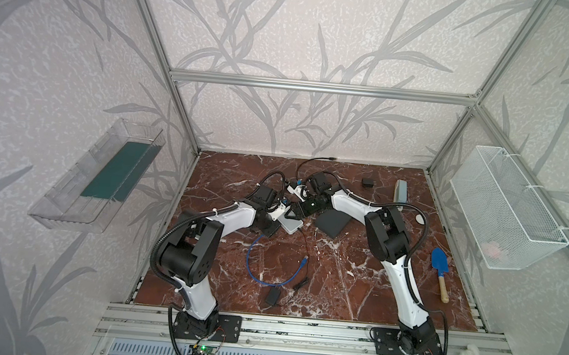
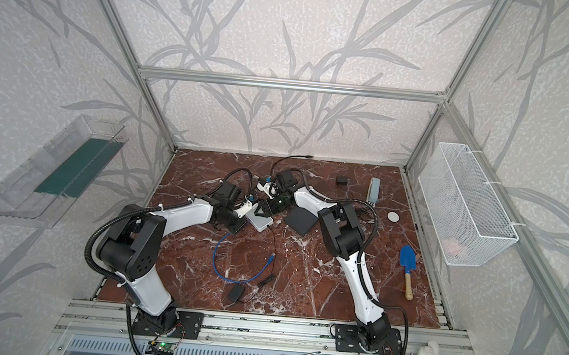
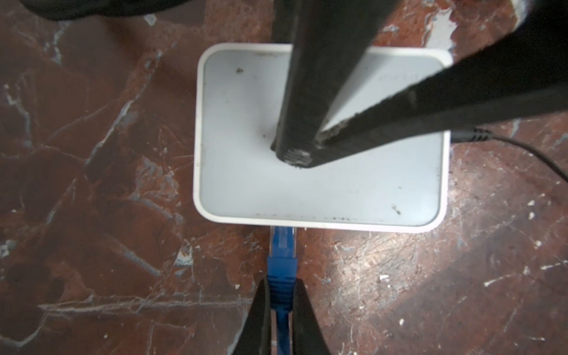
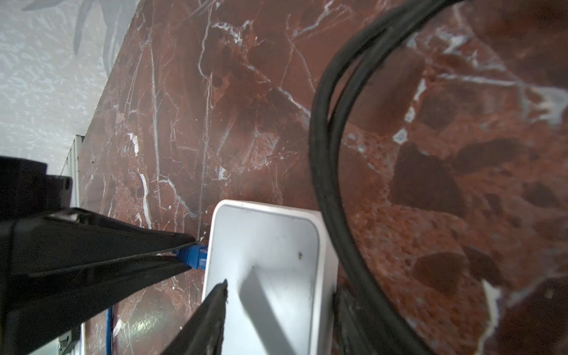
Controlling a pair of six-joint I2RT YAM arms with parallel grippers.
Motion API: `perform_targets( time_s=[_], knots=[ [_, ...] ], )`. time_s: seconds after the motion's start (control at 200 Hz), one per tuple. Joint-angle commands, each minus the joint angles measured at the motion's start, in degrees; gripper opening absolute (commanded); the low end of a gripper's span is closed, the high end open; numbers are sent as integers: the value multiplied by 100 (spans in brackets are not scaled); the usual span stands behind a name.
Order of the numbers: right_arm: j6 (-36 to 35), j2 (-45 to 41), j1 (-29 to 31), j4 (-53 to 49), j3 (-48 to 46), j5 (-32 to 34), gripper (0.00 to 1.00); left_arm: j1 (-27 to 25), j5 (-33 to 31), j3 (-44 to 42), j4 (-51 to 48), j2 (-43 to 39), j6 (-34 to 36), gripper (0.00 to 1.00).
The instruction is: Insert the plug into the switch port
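White box [image 1: 292, 226] is overhung by the parted right gripper [image 4: 282, 290]; blue connector [image 3: 281, 246] is clamped in the left gripper [image 3: 281, 285]; plug [image 3: 470, 135] is lodged at its 6 o'clock edge.

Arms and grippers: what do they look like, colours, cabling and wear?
The left arm and right arm have glossy white shells between black joint housings, with a black ribbed hose looped along each, fastened by white ties. The left gripper and right gripper each have two tapered matte black fingers, the right's tips scuffed grey.

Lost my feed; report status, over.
Left gripper shut on blue connector. Right gripper open over white box. Plug at box side, looks seated. Nothing blocking.
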Motion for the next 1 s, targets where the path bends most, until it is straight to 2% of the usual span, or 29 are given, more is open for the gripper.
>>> perform_targets(
  time_s=[0.0, 0.175, 0.33, 0.755, 0.995],
  knots=[
    [-307, 323, 112, -675, 0, -562, 54, -106, -109, 124, 338, 150, 221, 3],
    [-451, 422, 129, -781, 37, -1205, 52, -119, -153, 257, 389, 260, 346, 2],
    [-613, 583, 171, -983, 193, -1409, 50, -138, -178, 541, 195, 450, 383, 2],
    [-986, 922, 479, -1286, 658, -1368, 48, -208, -160, 755, 227, 460, 576, 0],
    [-1161, 1050, 515, -1402, 951, -1355, 47, -247, 134, 805, 385, 264, 613, 0]
  ],
)
